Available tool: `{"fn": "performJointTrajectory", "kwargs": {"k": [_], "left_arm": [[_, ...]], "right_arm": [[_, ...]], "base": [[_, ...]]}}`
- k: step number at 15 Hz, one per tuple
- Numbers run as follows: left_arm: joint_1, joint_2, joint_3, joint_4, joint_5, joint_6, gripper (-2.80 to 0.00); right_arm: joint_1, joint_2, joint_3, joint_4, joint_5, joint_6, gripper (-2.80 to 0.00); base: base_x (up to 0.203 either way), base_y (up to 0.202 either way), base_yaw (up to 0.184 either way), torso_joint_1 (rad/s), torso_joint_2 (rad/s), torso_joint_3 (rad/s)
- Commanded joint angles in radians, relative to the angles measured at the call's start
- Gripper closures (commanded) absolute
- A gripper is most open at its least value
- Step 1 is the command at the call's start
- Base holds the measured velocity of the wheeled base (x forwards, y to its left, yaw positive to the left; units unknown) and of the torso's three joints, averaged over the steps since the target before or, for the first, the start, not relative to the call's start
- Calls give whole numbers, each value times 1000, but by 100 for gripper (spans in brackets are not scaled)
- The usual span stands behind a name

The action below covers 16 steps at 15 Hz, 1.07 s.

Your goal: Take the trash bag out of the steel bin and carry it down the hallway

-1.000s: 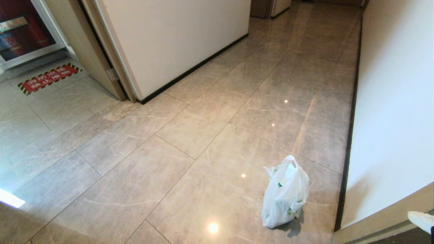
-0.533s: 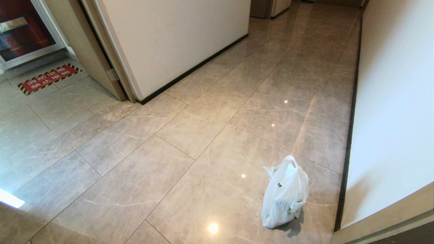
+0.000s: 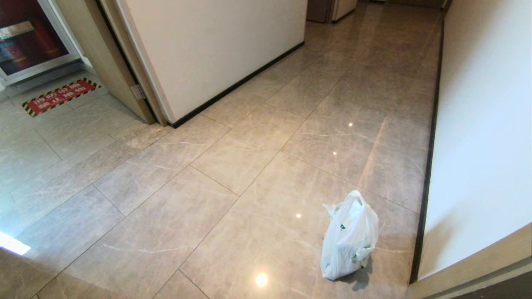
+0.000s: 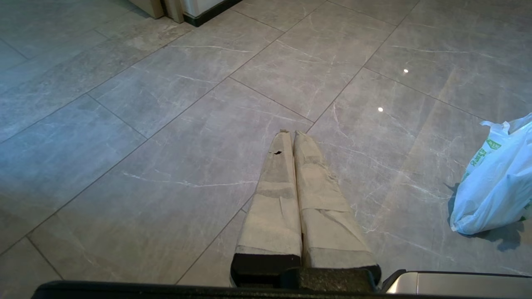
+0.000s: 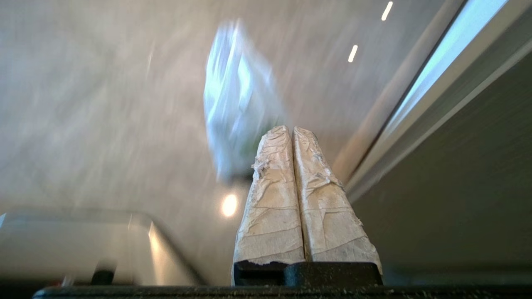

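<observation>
While the trash bag (image 3: 350, 236) stands upright lower right, the right tool (image 5: 292, 129), pressed closed and empty, is nearer.

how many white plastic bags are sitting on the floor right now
1. The thin white plastic carrier bag with green print stands on the glossy beige tiled floor, close to the black baseboard of the right-hand wall; others could lie outside the views.

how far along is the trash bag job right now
Done: the trash bag is out of the bin, which is in no view, and stands on the hallway floor beside the right wall. In hand: nothing; the right claw and left claw are both shut and empty, clear of the bag. Left: nothing more shows, unless the bag must go farther down the hallway.
</observation>
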Motion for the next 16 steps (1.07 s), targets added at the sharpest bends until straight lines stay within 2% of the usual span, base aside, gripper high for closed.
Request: {"fn": "performJointTrajectory", "kwargs": {"k": [1,3,7,16], "left_arm": [[0,-1,0,0,1,0,0],[0,0,0,0,1,0,0],[0,0,1,0,1,0,0],[0,0,1,0,1,-2,0]], "right_arm": [[-7,-146,51,-32,2,-4,0],[-12,-221,59,-51,-2,17,0],[-15,-213,63,-64,-4,47,0],[-15,-213,63,-63,-2,41,0]], "base": [[0,0,0,0,0,0],[0,0,0,0,0,0],[0,0,0,0,0,0],[0,0,0,0,0,0]]}}
